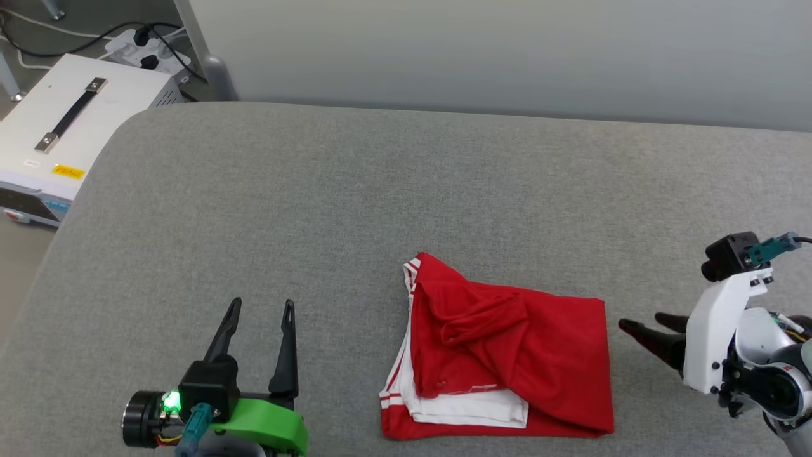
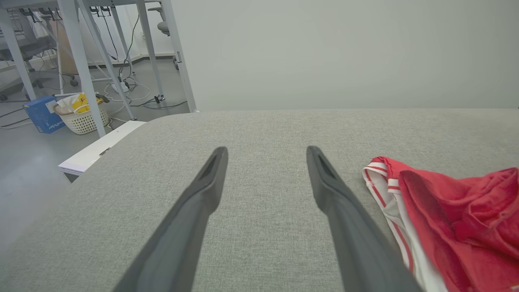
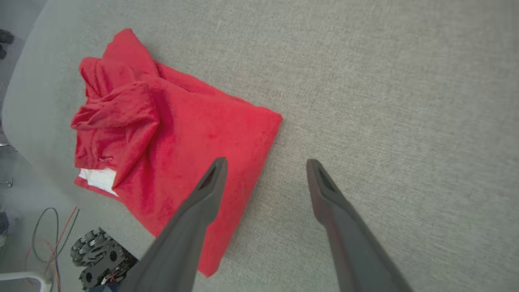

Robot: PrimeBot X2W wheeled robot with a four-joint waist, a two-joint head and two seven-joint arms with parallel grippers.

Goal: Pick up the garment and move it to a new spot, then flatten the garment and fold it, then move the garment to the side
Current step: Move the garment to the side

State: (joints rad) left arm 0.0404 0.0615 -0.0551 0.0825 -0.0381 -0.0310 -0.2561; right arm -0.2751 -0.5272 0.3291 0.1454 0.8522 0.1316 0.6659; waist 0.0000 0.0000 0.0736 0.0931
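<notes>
The garment [image 1: 507, 355] lies folded into a rough red rectangle near the front edge of the grey padded table [image 1: 380, 190], with white sleeve layers and striped trim showing at its left side. My left gripper [image 1: 262, 308] stands open at the lower left, well left of the garment [image 2: 458, 219], with nothing between its fingers. My right gripper [image 1: 644, 325] is open at the right, its tips pointing toward the garment's right edge and a short gap away. In the right wrist view the garment [image 3: 170, 138] lies ahead and to the left of the right gripper [image 3: 265, 162].
A white equipment case [image 1: 63, 127] with a black handle stands off the table's far left corner, with a power strip and cables behind it. A pale wall runs along the table's back edge. Table legs and a basket [image 2: 83, 117] stand on the floor beyond.
</notes>
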